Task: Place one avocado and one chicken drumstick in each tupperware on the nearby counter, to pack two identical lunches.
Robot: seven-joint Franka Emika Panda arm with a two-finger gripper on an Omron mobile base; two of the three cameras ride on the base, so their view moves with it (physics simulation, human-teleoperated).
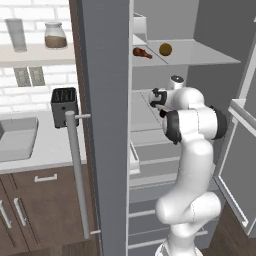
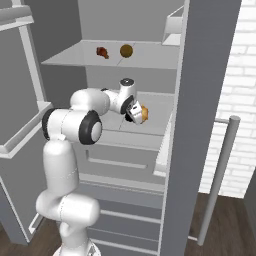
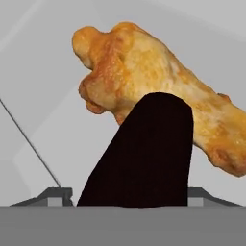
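My gripper (image 2: pixel 135 114) reaches into the open fridge at the middle shelf (image 2: pixel 155 127), right against the golden-orange chicken drumstick (image 2: pixel 143 114). In the hand view that drumstick (image 3: pixel 144 62) lies close across the picture, with a dark avocado between the fingers in front of it. Whether the jaws press on it cannot be told. On the upper shelf lie the dark reddish-brown drumstick (image 1: pixel 141 52) (image 2: pixel 102 52) and the olive-brown avocado (image 1: pixel 165 49) (image 2: pixel 126 50). The pale counter (image 1: pixel 47 147) runs to the left of the fridge. The tupperwares are out of view.
The open grey fridge door (image 1: pixel 105 125) with its long bar handle (image 1: pixel 77 175) stands between the arm and the counter. A black toaster (image 1: pixel 64 105) and a sink (image 1: pixel 17 137) sit on the counter. Jars stand on the wall shelf (image 1: pixel 35 54).
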